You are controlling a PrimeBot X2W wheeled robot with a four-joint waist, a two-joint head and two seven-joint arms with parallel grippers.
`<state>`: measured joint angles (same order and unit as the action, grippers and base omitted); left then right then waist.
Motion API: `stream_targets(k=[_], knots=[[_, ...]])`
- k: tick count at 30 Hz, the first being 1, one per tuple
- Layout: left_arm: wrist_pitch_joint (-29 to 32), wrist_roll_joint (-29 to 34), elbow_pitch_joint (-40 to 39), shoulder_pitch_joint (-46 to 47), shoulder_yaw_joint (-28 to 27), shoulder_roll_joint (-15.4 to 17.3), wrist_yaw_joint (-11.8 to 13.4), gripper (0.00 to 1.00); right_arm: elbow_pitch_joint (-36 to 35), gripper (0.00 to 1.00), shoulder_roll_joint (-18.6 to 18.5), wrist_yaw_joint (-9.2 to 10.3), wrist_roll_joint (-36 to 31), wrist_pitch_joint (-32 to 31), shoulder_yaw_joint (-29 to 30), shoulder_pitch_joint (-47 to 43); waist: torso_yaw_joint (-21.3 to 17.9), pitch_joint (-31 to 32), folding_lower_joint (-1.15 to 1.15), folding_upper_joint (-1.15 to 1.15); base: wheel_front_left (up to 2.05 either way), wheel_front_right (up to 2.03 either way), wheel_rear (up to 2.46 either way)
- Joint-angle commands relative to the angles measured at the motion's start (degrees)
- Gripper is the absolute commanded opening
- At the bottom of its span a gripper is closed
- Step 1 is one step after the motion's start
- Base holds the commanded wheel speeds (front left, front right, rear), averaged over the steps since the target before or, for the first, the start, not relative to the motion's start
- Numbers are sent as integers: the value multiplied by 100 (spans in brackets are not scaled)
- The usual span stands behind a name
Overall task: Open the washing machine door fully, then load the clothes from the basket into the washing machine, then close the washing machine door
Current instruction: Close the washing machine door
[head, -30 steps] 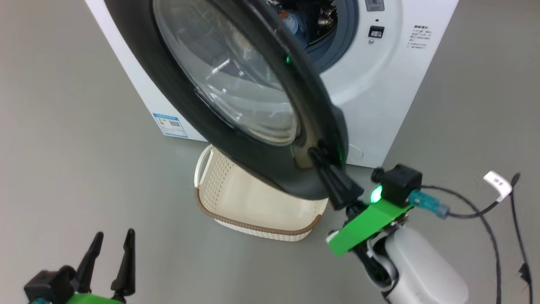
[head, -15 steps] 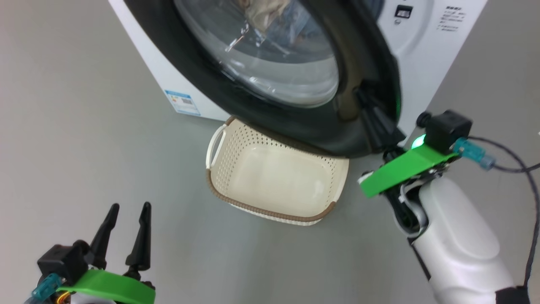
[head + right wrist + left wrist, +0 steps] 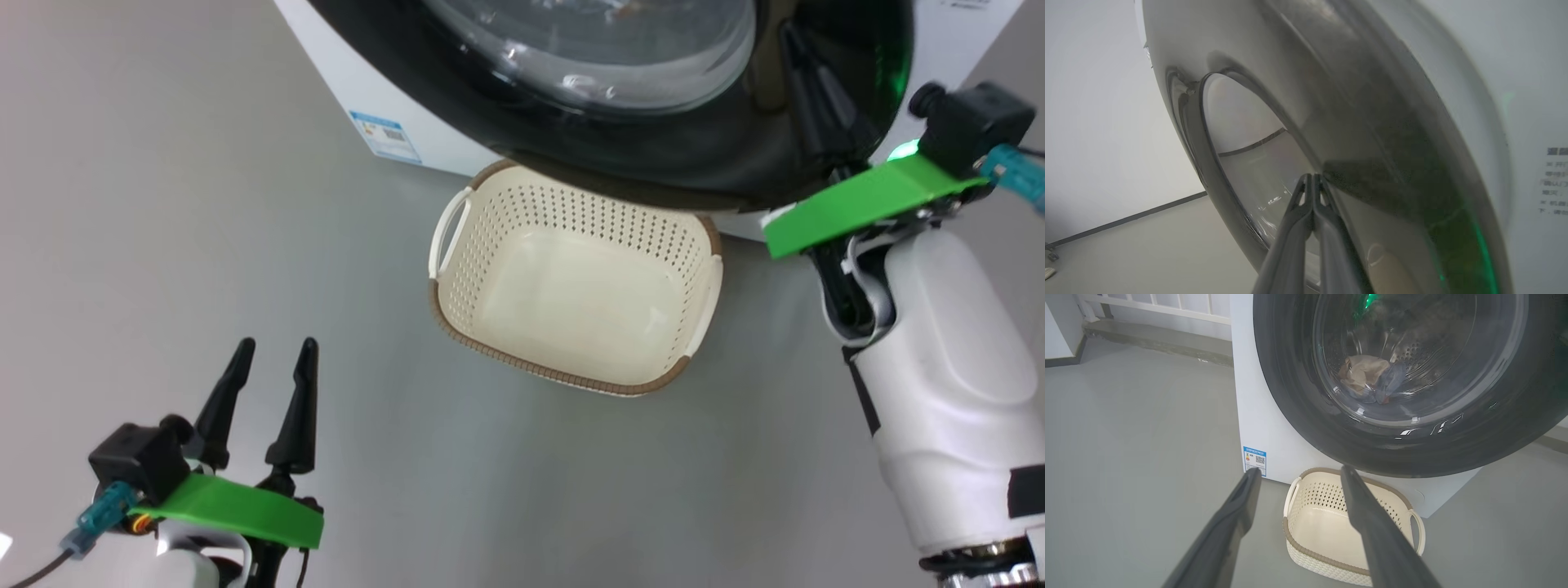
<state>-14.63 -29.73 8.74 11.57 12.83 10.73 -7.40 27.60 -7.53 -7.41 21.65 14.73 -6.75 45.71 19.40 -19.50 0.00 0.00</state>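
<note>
While the right tool, pressed together on nothing, leans on the door at its 4 o'clock edge, the door has swung nearly shut on the washer; clothes lie inside, the basket at 6 o'clock is empty, the left tool spread, so only latching seems left

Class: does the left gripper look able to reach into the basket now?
Probably yes: nothing lies between the open left gripper and the basket; the door overhangs only its far rim.
</note>
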Motion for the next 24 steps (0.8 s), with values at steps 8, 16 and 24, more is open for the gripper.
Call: stream_targets(k=[8, 16, 24], knots=[[-37, -68, -182, 404, -111, 99, -9, 100, 25, 0, 144, -8, -224, 27, 196, 572, 175, -352, 0, 0, 0, 0, 0], [-37, -132, -215, 624, -46, 93, -9, 100, 131, 0, 214, -8, -406, 27, 561, 1037, 254, -663, 0, 0, 0, 0, 0], [-37, -156, -233, 770, -1, 103, -9, 100, 163, 0, 282, -8, -554, 27, 857, 1368, 290, -812, 0, 0, 0, 0, 0]])
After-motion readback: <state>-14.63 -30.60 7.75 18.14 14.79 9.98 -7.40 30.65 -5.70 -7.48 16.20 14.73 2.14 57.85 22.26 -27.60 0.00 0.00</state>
